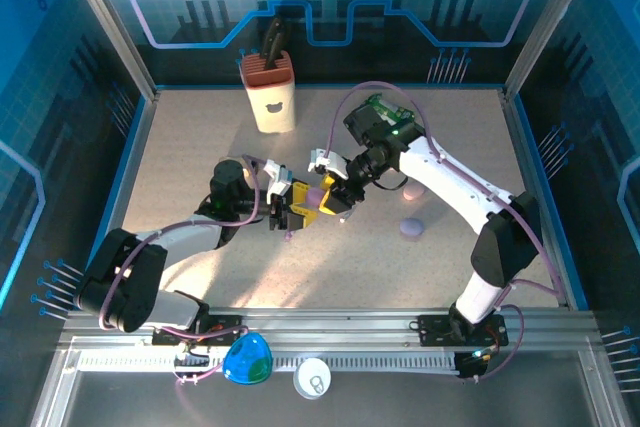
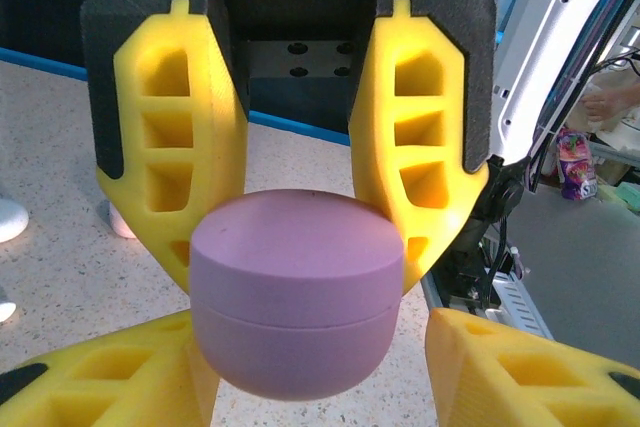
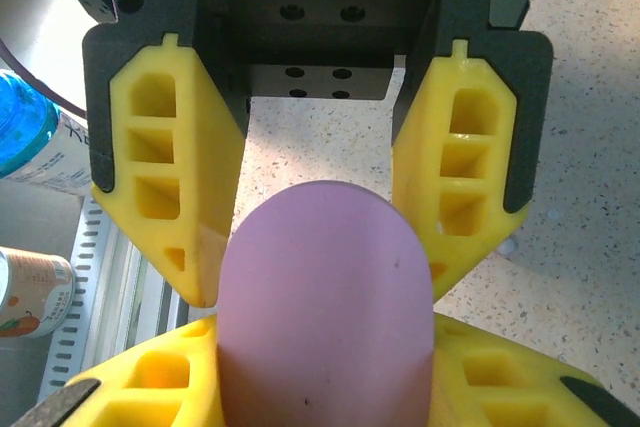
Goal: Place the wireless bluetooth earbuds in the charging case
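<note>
The lilac charging case (image 2: pixel 295 307), closed with its seam unbroken, sits squarely between the two claws, which face each other tip to tip. The right claw (image 2: pixel 300 262) is narrowed onto it, both fingers pressing the half above the seam. The left claw (image 3: pixel 320 277) flanks the other half; whether it truly clamps I cannot tell. The seam runs crosswise to both claws' reach, so parting the halves looks next. One pinkish bit (image 2: pixel 118 222), likely an earbud, lies on the table (image 2: pixel 60 147) beyond the right claw's finger.
</note>
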